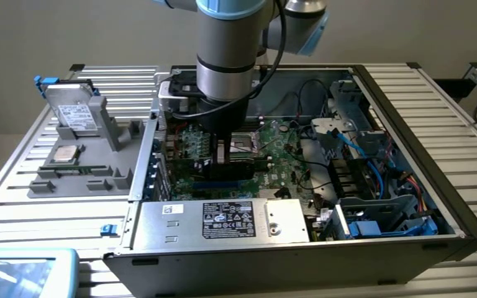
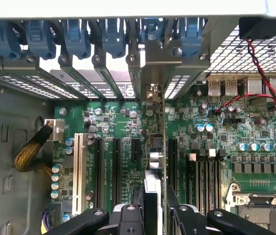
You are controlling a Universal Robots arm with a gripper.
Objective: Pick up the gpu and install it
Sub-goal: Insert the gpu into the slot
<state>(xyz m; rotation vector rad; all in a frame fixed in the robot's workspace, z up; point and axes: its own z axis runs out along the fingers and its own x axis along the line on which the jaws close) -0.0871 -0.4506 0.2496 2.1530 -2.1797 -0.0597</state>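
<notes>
The gpu (image 2: 156, 147) stands on edge, seen edge-on over the green motherboard (image 2: 123, 122). Its silver end bracket (image 2: 155, 63) rises against the case's rear slot openings. My gripper (image 2: 156, 208) is shut on the gpu, one black finger (image 2: 130, 215) on each side of the card. The card sits in line with the black expansion slots (image 2: 116, 166); whether it is seated in one I cannot tell. In the exterior view my gripper (image 1: 220, 155) reaches straight down into the open computer case (image 1: 404, 112), with the dark card (image 1: 243, 166) at its tip.
Blue slot latches (image 2: 79, 36) line the rear wall. Red and black wires (image 2: 260, 73) and the CPU socket (image 2: 260, 205) lie beside the card. A power supply (image 1: 222, 220) fills the case front. A grey fixture (image 1: 81, 161) with a hard drive (image 1: 77, 112) stands at the exterior view's left.
</notes>
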